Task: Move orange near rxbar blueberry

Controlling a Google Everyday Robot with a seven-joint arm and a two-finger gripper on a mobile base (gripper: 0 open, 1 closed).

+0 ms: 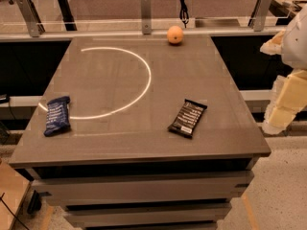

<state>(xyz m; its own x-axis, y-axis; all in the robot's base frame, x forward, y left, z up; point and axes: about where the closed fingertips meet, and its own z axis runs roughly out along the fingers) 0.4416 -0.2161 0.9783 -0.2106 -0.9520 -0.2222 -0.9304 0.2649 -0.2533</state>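
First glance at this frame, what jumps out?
A small round orange fruit sits alone at the far edge of the grey table, while the flat dark-blue snack-bar wrapper lies at the near left. A black-wrapped bar lies near right, and the cream gripper hangs beyond the table's right side.
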